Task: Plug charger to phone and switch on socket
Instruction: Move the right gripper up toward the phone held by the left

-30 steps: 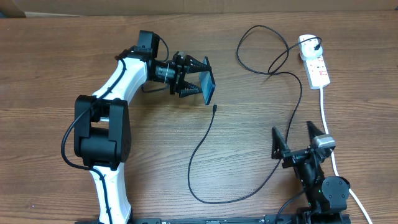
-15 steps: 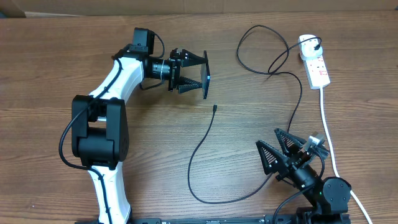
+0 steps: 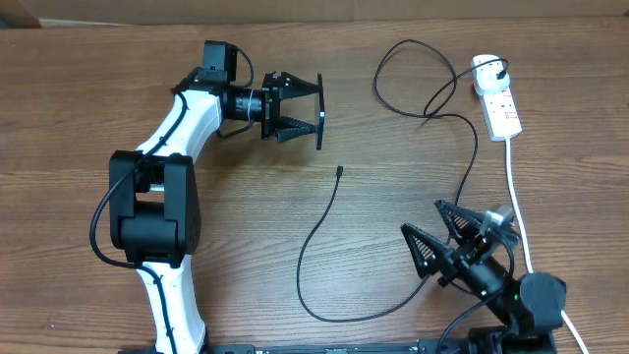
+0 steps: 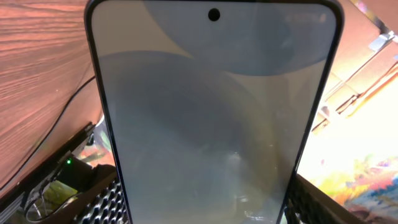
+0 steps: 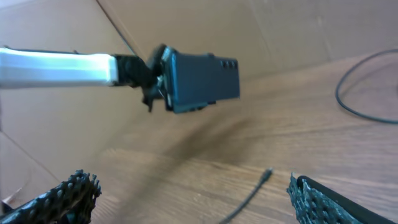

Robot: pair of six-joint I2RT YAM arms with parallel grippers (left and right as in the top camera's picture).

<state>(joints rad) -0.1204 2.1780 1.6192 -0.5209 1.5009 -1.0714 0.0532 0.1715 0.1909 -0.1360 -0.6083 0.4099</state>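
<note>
Robotics laboratory bench: left arm and right arm mounted at a wood-grain table, plain cardboard backdrop behind.

- Overhead: fixed above the table, looking straight down from far off. The whole tabletop is in frame, with both arm bases at the near edge.
- Left wrist: very near the phone. The screen fills about half the frame, with a strip of wood at left.
- Right wrist: low over the near right of the table, facing far-left across the wood. Slightly blurred, own fingers in the lower corners.
- Shared: phone in all three views, edge-on in overhead, screen in left wrist, back in right wrist.
- Shared: charger tip in overhead and right wrist.
</note>
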